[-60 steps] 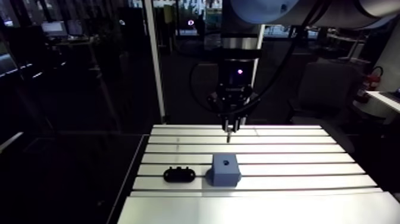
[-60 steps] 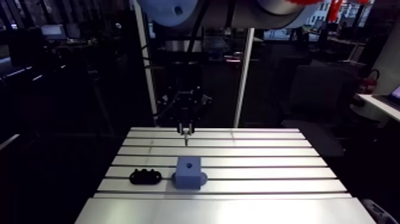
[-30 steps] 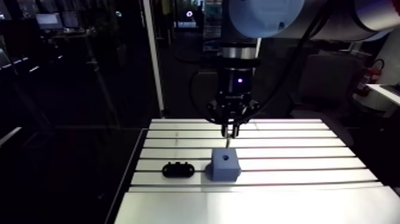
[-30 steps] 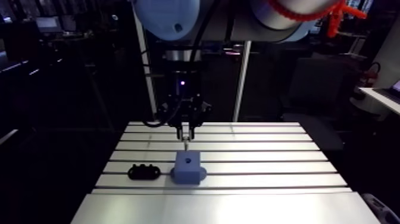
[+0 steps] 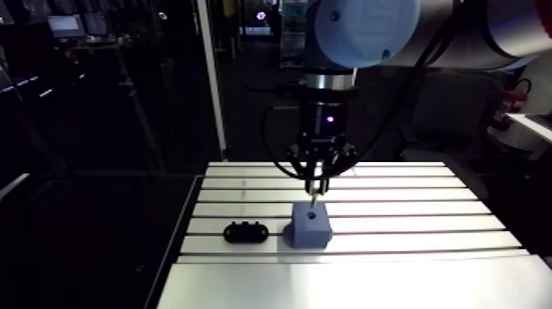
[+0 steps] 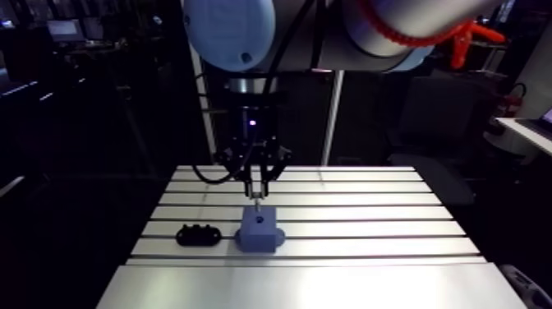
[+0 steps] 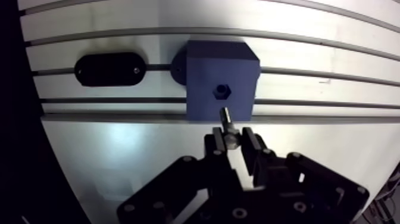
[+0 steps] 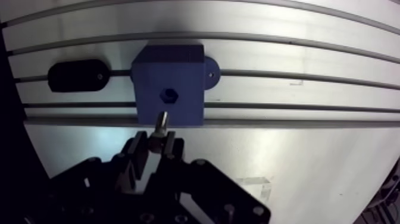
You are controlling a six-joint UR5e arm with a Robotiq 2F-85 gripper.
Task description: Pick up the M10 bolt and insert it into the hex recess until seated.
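Note:
My gripper (image 7: 231,138) is shut on the M10 bolt (image 7: 227,121), a short grey metal bolt that points down from between the fingers (image 7: 250,143). Just ahead of the bolt's tip stands a blue block (image 7: 221,80) with a hex recess (image 7: 221,92) in its top face. In the arm view the gripper (image 5: 315,191) hangs over the block (image 5: 310,227), and the bolt's tip sits a little above the near side of the block's top, short of the recess.
A black oval part (image 7: 111,68) lies on the slotted aluminium table (image 5: 411,238) beside the block, along the same slot. A round flange (image 8: 211,71) sticks out of the block's other side. The table's left edge drops off past the black part.
The gripper with the bolt has come nearer and lower, from behind the block to just above its top. The camera has shifted slightly with the arm.

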